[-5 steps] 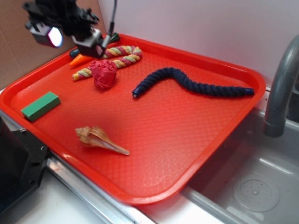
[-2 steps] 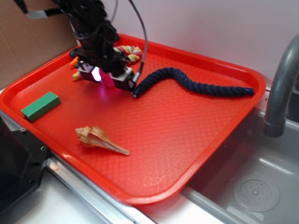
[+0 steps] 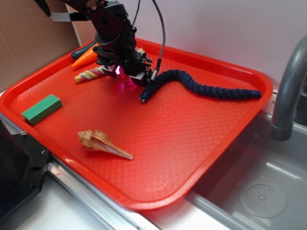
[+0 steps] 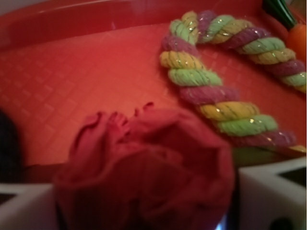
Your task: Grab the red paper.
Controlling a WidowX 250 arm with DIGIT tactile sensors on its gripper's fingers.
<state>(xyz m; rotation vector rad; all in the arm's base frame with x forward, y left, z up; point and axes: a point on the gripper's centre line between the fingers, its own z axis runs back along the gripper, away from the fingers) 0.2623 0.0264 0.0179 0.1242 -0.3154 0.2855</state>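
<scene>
— While you hang over the tray point(image 3: 201, 158), where's the red paper point(image 4: 144, 167)?

— Between my fingers point(image 4: 268, 191), beside the striped rope point(image 4: 216, 86). My gripper point(image 3: 125, 76) brackets it; whether I'm squeezing, I cannot tell. Lifting remains.

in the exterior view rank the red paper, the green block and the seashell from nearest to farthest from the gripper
1. Red paper: right at the gripper, between its fingers.
2. Seashell: toward the tray's front.
3. Green block: near the tray's left edge; farthest in this view.
</scene>
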